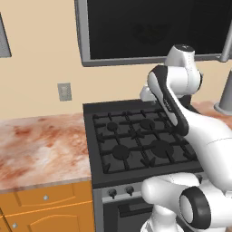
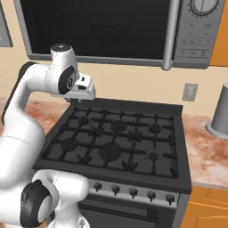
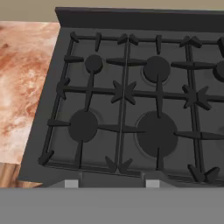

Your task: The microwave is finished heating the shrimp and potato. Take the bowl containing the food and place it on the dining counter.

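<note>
The microwave (image 2: 98,26) hangs on the wall above the stove, with its wide dark glass door shut and its upright handle (image 2: 170,35) beside the dial panel (image 2: 198,31). In the left base view the microwave (image 1: 154,27) fills the top right. The bowl, the shrimp and the potato are hidden behind the door. The dining counter is out of view. My gripper (image 3: 111,183) points down over the stove's front left; its two tips stand apart with nothing between them. The white hand (image 2: 82,89) hovers over the front left burners, below the microwave.
A black gas stove (image 1: 136,140) with several burners and cast grates lies under the hand, with knobs (image 2: 133,192) along its front. Mottled red-white worktops (image 1: 41,145) flank it. A grey canister (image 2: 220,113) stands on the right worktop. Wall outlets (image 1: 65,92) sit on the beige wall.
</note>
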Tool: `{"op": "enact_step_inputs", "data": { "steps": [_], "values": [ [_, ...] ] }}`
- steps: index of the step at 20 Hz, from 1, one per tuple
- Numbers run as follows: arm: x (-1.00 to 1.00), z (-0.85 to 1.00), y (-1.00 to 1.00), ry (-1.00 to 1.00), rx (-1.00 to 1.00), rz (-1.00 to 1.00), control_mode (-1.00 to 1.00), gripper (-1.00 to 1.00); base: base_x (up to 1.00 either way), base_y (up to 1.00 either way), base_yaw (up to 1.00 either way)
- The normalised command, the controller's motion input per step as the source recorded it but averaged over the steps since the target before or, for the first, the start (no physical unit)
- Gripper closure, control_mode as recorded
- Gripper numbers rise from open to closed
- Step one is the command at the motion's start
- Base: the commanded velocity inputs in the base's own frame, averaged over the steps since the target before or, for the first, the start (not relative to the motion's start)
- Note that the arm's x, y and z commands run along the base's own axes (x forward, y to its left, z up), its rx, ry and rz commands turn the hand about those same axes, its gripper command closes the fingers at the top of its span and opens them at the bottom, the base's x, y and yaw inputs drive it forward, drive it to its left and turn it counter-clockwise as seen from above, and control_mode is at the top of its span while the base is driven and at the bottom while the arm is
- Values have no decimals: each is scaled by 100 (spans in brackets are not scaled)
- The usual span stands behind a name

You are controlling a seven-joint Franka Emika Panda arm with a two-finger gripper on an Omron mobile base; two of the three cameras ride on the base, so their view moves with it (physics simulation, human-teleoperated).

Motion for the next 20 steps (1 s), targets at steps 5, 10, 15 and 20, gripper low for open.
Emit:
{"op": "enact_step_inputs", "data": {
  "steps": [5, 10, 15, 20],
  "values": [
    [-43, 0, -3, -15, 0, 0, -100, -100, 0, 0, 0],
    [-83, 0, 0, -27, -4, 1, -100, -100, 0, 0, 0],
    [-85, -6, 0, -36, -7, 0, -100, -100, 0, 0, 0],
    [-5, 0, 0, 0, 0, 0, -100, -100, 0, 0, 0]
  ]
}}
